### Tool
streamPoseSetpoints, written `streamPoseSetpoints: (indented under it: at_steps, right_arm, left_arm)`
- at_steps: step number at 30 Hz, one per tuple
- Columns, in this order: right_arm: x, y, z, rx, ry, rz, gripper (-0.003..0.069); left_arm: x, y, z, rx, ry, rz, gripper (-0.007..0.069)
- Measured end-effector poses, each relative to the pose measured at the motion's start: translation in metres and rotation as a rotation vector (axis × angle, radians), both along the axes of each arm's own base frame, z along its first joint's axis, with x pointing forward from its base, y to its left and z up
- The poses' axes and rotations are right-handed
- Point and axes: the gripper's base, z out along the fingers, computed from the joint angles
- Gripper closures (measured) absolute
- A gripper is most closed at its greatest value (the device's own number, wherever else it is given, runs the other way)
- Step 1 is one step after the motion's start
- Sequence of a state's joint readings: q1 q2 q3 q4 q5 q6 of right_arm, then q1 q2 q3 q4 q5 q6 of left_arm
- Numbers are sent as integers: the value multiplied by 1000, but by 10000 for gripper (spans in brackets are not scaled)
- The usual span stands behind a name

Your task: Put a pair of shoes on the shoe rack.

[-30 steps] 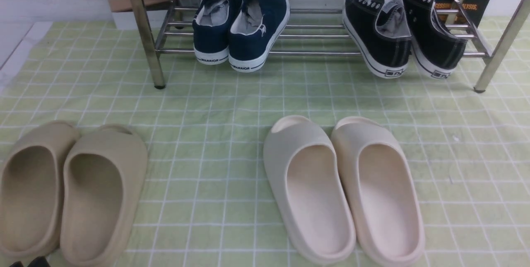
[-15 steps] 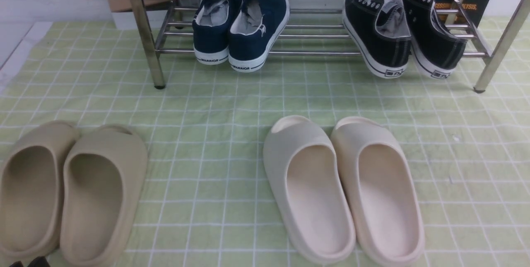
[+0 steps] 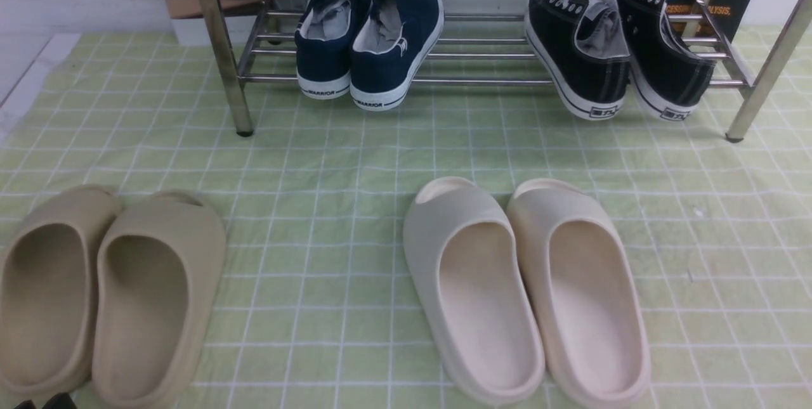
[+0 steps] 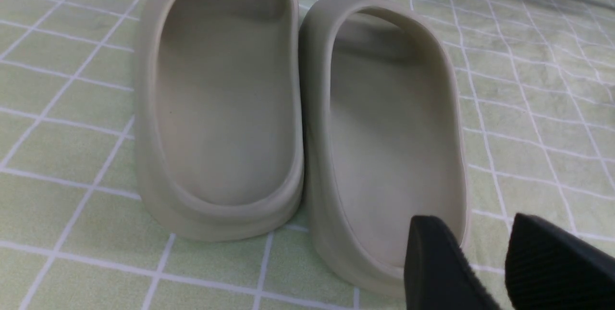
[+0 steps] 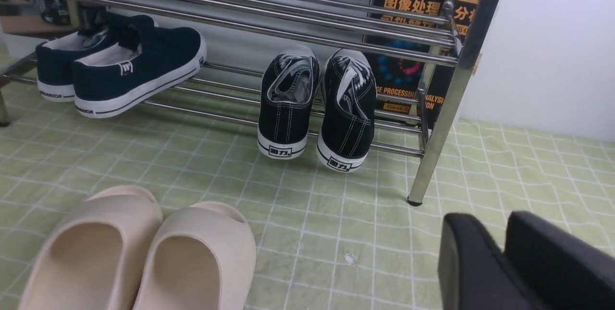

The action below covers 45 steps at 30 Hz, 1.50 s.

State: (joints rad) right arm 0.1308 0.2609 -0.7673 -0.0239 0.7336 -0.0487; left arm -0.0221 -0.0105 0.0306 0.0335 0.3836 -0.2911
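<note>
- Black canvas sneakers (image 3: 612,47), the pair of shoes, sit on the lower bars of the chrome shoe rack (image 3: 219,47), at about one o'clock in the front view, heels overhanging.
- Navy sneakers (image 3: 368,38) sit at eleven o'clock on the same shelf.
- Left gripper (image 4: 485,252) hovers with fingers spread, empty, over the tan slides (image 4: 298,108).
- Right gripper (image 5: 502,252) has fingers nearly together, holding nothing, near the cream slides (image 5: 144,252).
</note>
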Motion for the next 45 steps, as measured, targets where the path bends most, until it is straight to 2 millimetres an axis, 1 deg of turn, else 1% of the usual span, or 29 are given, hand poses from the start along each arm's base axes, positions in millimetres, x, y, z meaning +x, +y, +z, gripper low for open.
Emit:
streamPoseSetpoints:
  at_steps: [1,3,4,5,6,7,8,10,11,12,13,16,17,18,19,20,28,39,45]
  right_arm:
    - [2,0,-2,8,-5,-1,512]
    - [8,1,-10,45,-32,-8,562]
    - [13,1,-20,61,-42,-14,610]
    - [16,1,-26,68,-58,-18,644]
    - [19,1,-33,77,-84,-21,657]
    - [23,1,-43,78,-106,-24,662]
    - [24,1,-49,73,-102,-26,662]
    - [29,1,-80,47,-137,-31,663]
    - [30,1,-90,39,-143,-36,663]
    - [31,1,-96,34,-139,-41,663]
    - [32,0,-122,26,-106,-71,663]
    - [33,-4,-160,47,-45,-144,663]
    - [33,-4,-163,49,-41,-149,663]
    - [32,-5,-171,52,-29,-169,663]
    - [32,-8,-187,55,-5,-209,663]
    - [32,-9,-193,56,18,-230,663]
    - [30,-12,-204,74,122,-282,663]
    - [29,-8,-205,182,161,-267,662]
    - [29,-8,-205,191,162,-265,662]
  left_arm:
    - [0,0,0,0,0,0,386]
    - [0,0,0,0,0,0,386]
    - [0,0,0,0,0,0,386]
    - [0,0,0,0,0,0,386]
    - [0,0,0,0,0,0,386]
    - [0,0,0,0,0,0,386]
    - [0,0,0,0,0,0,386]
    - [0,0,0,0,0,0,386]
    - [0,0,0,0,0,0,386]
    - [0,0,0,0,0,0,386]
    - [0,0,0,0,0,0,386]
    - [0,0,0,0,0,0,386]
    - [0,0,0,0,0,0,386]
    - [0,0,0,0,0,0,386]
    - [0,0,0,0,0,0,386]
    - [0,0,0,0,0,0,386]
    - [0,0,0,0,0,0,386]
    - [0,0,0,0,0,0,386]
    - [0,0,0,0,0,0,386]
